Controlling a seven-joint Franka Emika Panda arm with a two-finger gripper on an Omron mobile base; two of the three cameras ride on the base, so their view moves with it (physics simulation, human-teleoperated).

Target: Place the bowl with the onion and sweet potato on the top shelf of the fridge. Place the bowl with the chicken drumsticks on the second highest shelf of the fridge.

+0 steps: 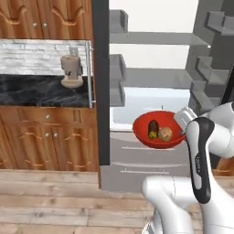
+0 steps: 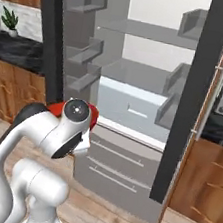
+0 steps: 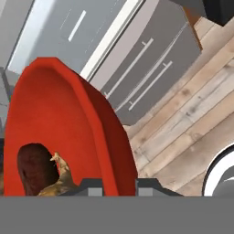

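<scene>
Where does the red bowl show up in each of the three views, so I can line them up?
Left base view: red bowl at centre, before the open fridge, onion and sweet potato inside.
Right base view: a red sliver behind the arm's joint, lower left.
Hand view: its rim spans the left half.
Shared landmark: the fridge's lower drawers.

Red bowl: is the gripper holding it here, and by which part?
Yes. The gripper holds the red bowl by its rim, a fingertip on each side of the wall, with the sweet potato and onion inside.
</scene>
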